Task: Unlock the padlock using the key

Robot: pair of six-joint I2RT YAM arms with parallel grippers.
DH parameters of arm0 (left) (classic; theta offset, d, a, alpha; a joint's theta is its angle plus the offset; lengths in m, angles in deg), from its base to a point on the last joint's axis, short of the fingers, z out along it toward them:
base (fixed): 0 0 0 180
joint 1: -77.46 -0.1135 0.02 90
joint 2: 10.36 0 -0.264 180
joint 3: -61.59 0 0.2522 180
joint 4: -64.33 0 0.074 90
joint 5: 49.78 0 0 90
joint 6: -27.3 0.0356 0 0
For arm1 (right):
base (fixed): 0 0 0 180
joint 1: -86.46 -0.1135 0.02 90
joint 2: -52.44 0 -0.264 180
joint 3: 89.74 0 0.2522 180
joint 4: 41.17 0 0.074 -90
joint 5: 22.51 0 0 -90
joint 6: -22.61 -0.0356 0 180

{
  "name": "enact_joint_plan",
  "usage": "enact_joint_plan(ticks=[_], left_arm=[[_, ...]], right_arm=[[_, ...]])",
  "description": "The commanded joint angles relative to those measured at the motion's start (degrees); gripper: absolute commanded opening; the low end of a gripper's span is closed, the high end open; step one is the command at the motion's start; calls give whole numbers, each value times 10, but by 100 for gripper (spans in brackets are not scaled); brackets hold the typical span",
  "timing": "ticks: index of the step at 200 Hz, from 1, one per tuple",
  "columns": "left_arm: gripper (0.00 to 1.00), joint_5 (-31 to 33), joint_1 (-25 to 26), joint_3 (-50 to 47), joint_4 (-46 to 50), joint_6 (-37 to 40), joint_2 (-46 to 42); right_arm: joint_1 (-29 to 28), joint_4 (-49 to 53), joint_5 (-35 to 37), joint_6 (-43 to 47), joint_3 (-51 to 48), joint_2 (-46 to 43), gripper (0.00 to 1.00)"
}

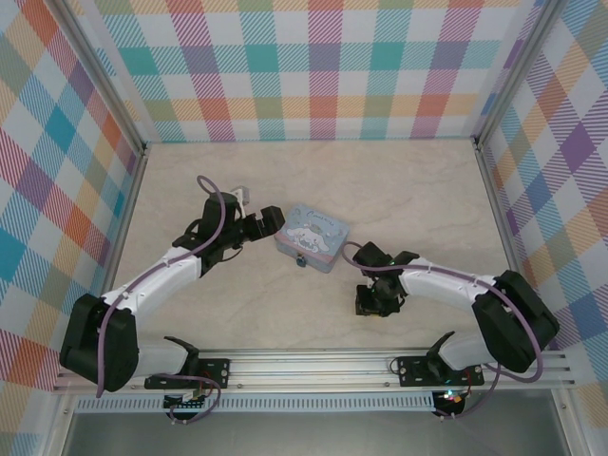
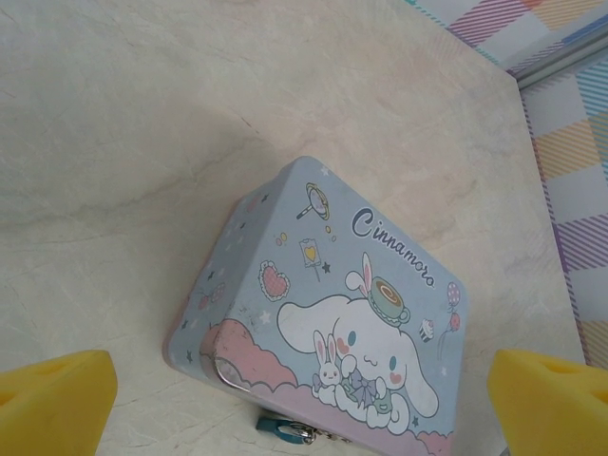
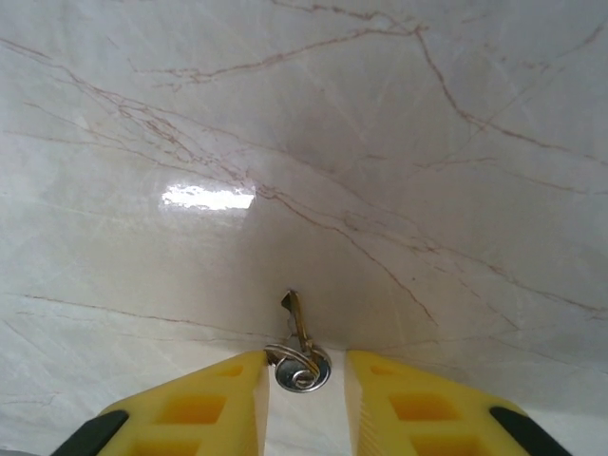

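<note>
Marbled pale desk point(image 1: 418, 190) carries a light-blue Cinnamoroll tin point(image 1: 312, 236), lying flat with its lid up. The padlock point(image 2: 281, 429), tiny and teal with a metallic shackle, sits against the tin's near side wall, on the side facing the arm bases.

The left claw point(image 1: 266, 223) hangs just left of the tin. It is released, with its yellow fingers point(image 2: 52, 404) spread wide and nothing held between them.

The right claw point(image 3: 304, 385) is down at the desk, to the right of the tin and nearer the arm bases, apart from it. The key point(image 3: 296, 325) lies flat on the desk there, well apart from the padlock. Its ringed head sits between the yellow fingertips and its blade points away from the claw. The fingers stand close on either side of the ring, with a sliver of desk showing at the right one. I cannot tell whether the key is actually pinched.
</note>
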Motion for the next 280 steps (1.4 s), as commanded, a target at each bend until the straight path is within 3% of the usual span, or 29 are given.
enact_joint_plan(ticks=[1,62,117,150,185,217,249,280], left_arm=[[100,-13,-4,-3,-16,6,5],[100,-8,-4,2,-5,11,4],[100,-16,-4,5,6,2,-6],[100,-35,-4,9,27,-55,-20],[99,-85,-3,6,21,-156,-27],[90,-129,9,8,-12,-218,-34],[85,-153,34,33,-16,-248,-29],[77,-150,70,58,-18,-271,-17]], right_arm=[[-4,4,7,4,15,10,24],[-7,27,21,21,28,4,9],[-7,29,38,49,34,-24,4],[-8,-1,55,95,35,-70,3],[-16,-97,82,194,24,-141,1],[-37,-226,141,332,6,-188,1],[-44,-315,170,467,4,-178,0],[-51,-351,197,530,12,-153,0]])
